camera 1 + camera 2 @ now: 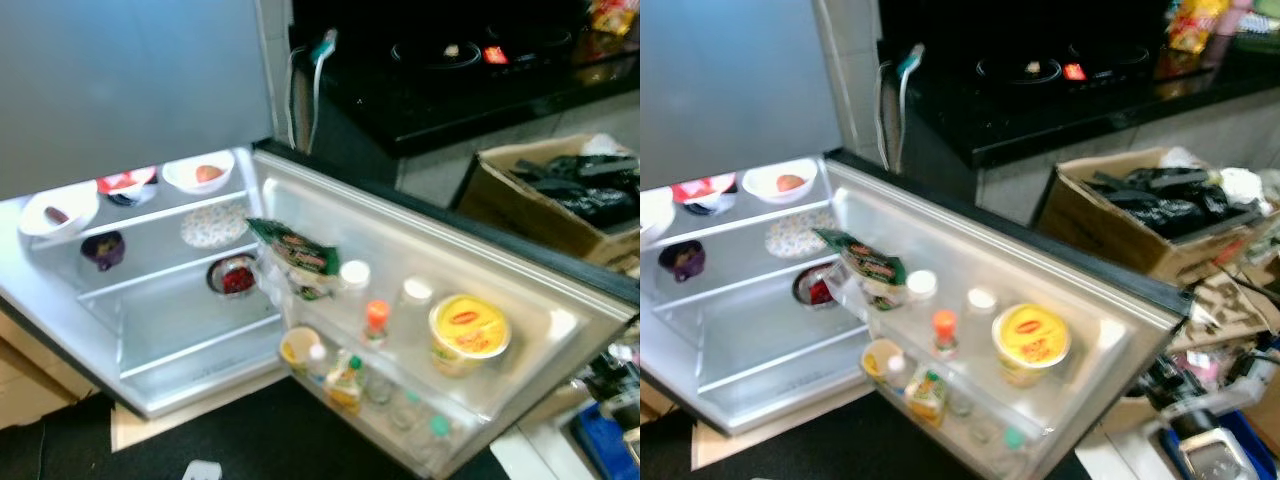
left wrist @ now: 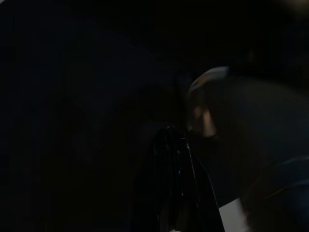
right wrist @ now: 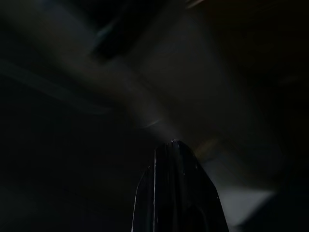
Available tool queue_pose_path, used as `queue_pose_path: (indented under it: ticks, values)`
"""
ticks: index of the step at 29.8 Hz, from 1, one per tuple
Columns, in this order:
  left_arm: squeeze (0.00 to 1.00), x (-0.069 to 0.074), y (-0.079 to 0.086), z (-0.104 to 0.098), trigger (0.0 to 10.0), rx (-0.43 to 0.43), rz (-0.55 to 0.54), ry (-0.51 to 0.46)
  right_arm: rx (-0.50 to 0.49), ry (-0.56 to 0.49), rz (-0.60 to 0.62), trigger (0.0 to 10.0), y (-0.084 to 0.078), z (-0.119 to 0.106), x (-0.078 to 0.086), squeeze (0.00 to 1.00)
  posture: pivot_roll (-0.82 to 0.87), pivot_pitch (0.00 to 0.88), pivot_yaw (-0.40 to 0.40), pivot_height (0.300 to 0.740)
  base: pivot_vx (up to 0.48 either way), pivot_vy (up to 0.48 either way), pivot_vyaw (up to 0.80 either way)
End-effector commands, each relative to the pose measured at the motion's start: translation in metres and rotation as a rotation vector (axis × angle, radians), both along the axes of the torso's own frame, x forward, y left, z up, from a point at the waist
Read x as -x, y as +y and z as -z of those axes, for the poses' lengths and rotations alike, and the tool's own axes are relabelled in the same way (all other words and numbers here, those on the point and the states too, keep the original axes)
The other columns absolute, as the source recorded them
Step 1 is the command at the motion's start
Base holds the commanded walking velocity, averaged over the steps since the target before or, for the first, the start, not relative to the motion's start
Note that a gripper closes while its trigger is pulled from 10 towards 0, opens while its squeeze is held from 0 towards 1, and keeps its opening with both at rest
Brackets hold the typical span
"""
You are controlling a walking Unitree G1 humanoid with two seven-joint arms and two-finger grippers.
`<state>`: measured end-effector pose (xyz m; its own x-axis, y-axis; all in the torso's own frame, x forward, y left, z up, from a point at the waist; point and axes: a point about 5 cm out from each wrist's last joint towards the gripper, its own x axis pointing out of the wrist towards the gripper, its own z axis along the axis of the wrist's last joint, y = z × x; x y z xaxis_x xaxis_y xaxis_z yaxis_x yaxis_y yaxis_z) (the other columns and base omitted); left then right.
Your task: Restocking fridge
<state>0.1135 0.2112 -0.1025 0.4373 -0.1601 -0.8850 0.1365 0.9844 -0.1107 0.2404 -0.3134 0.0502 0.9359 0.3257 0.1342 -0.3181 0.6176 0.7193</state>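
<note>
Fridge (image 1: 150, 330) stood open, partly stocked, with both arms moving.
Bowls are seen on the shelves, and a yellow tub (image 1: 468, 333), small bottles and a green packet (image 1: 297, 260) in the door (image 1: 560, 320); the lower shelf looks largely bare, so restocking seems unfinished. Whether the left end effector (image 2: 176, 193) and right end effector (image 3: 176, 193) are apart or together cannot be told.

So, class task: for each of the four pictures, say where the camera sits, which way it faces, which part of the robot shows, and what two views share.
Left eye view: on the head, facing forward and down into the open silver fridge.
Right eye view: same head, same fridge; both share the round yellow-lidded tub on the door shelf.
Left wrist view: on the left arm, along the left gripper; very dark.
Right wrist view: on the right arm, along the right gripper; dark, blurred.
</note>
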Motion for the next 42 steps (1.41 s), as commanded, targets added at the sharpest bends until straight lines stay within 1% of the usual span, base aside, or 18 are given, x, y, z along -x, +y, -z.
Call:
queue_pose_path:
  ticks: [1, 5, 6, 8, 10, 12, 13, 14, 15, 16, 19, 21, 23, 24, 28, 29, 36, 42]
  values:
    - [0.0, 0.012, -0.006, 0.004, 10.0, 0.02, 0.007, 0.041, -0.052, -0.025, -0.124, 10.0, 0.018, 0.002, -0.002, 0.0, -0.06, 0.053, -0.005, 0.74, 0.0, 0.0, 0.0]
    - [0.0, 0.012, -0.007, 0.005, 10.0, 0.022, 0.007, 0.042, -0.066, -0.027, -0.145, 10.0, 0.017, 0.004, 0.003, 0.0, -0.06, 0.053, -0.005, 0.74, 0.0, 0.0, 0.0]
    - [0.0, 0.012, -0.007, 0.005, 10.0, 0.023, 0.007, 0.043, -0.037, 0.006, -0.1, 10.0, 0.013, 0.008, 0.005, 0.0, -0.06, 0.056, -0.004, 0.74, 0.0, 0.0, 0.0]
    - [0.0, 0.013, -0.007, 0.005, 10.0, 0.023, 0.007, 0.045, 0.072, 0.224, 0.177, 10.0, -0.009, 0.029, 0.017, 0.0, -0.06, 0.057, -0.004, 0.74, 0.0, 0.0, 0.0]
    - [0.0, 0.013, -0.007, 0.005, 10.0, 0.023, 0.007, 0.045, 0.072, 0.224, 0.177, 10.0, -0.009, 0.029, 0.017, 0.0, -0.06, 0.057, -0.004, 0.74, 0.0, 0.0, 0.0]
    - [0.0, 0.013, -0.007, 0.005, 10.0, 0.023, 0.006, 0.048, 0.083, 0.36, 0.278, 10.0, -0.015, 0.045, 0.032, 0.0, -0.06, 0.058, -0.006, 0.74, 0.0, 0.0, 0.0]
    - [0.0, 0.014, -0.008, 0.005, 10.0, 0.021, 0.004, 0.051, 0.094, 0.442, 0.303, 10.0, -0.013, 0.057, 0.043, 0.0, -0.06, 0.058, -0.006, 0.74, 0.0, 0.0, 0.0]
    - [0.0, 0.014, -0.008, 0.005, 10.0, 0.021, 0.004, 0.051, 0.094, 0.442, 0.303, 10.0, -0.013, 0.057, 0.043, 0.0, -0.06, 0.058, -0.006, 0.74, 0.0, 0.0, 0.0]
    - [0.0, 0.015, -0.008, 0.006, 10.0, 0.021, 0.002, 0.055, 0.123, 0.56, 0.313, 10.0, -0.008, 0.073, 0.059, 0.0, -0.06, 0.058, -0.004, 0.74, 0.0, 0.0, 0.0]
    - [0.0, 0.015, -0.008, 0.006, 10.0, 0.021, 0.002, 0.055, 0.123, 0.56, 0.313, 10.0, -0.008, 0.073, 0.059, 0.0, -0.06, 0.058, -0.004, 0.74, 0.0, 0.0, 0.0]
    - [0.0, 0.014, -0.009, 0.006, 10.0, 0.019, 0.001, 0.058, 0.181, 0.717, 0.298, 10.0, 0.003, 0.094, 0.08, 0.0, -0.06, 0.058, -0.004, 0.74, 0.0, 0.0, 0.0]
    - [0.0, 0.014, -0.009, 0.006, 10.0, 0.019, 0.001, 0.058, 0.181, 0.717, 0.298, 10.0, 0.003, 0.094, 0.08, 0.0, -0.06, 0.058, -0.004, 0.74, 0.0, 0.0, 0.0]
    - [0.0, 0.015, -0.009, 0.006, 10.0, 0.019, -0.002, 0.061, 0.215, 0.829, 0.294, 10.0, 0.012, 0.109, 0.096, 0.0, -0.06, 0.059, -0.002, 0.74, 0.0, 0.0, 0.0]
    - [0.0, 0.015, -0.009, 0.006, 10.0, 0.019, -0.002, 0.061, 0.215, 0.829, 0.294, 10.0, 0.012, 0.109, 0.096, 0.0, -0.06, 0.059, -0.002, 0.74, 0.0, 0.0, 0.0]
    - [0.0, 0.014, -0.008, 0.006, 10.0, 0.014, -0.004, 0.065, 0.249, 0.952, 0.289, 10.0, 0.025, 0.125, 0.116, 0.0, -0.06, 0.059, -0.001, 0.74, 0.0, 0.0, 0.0]
    - [0.0, 0.015, -0.008, 0.006, 10.0, 0.01, -0.005, 0.067, 0.282, 1.017, 0.288, 10.0, 0.031, 0.132, 0.127, 0.0, -0.06, 0.058, 0.0, 0.74, 0.0, 0.0, 0.0]
    - [0.0, 0.015, -0.009, 0.006, 10.0, 0.006, 0.003, 0.073, 0.329, 1.095, 0.292, 10.0, 0.038, 0.139, 0.139, 0.0, -0.06, 0.057, -0.001, 0.74, 0.0, 0.0, 0.0]
    - [0.0, 0.015, -0.01, 0.007, 10.0, 0.009, 0.005, 0.076, 0.345, 1.102, 0.286, 10.0, 0.039, 0.14, 0.139, 0.0, -0.06, 0.058, -0.002, 0.74, -0.041, 0.0, 0.0]
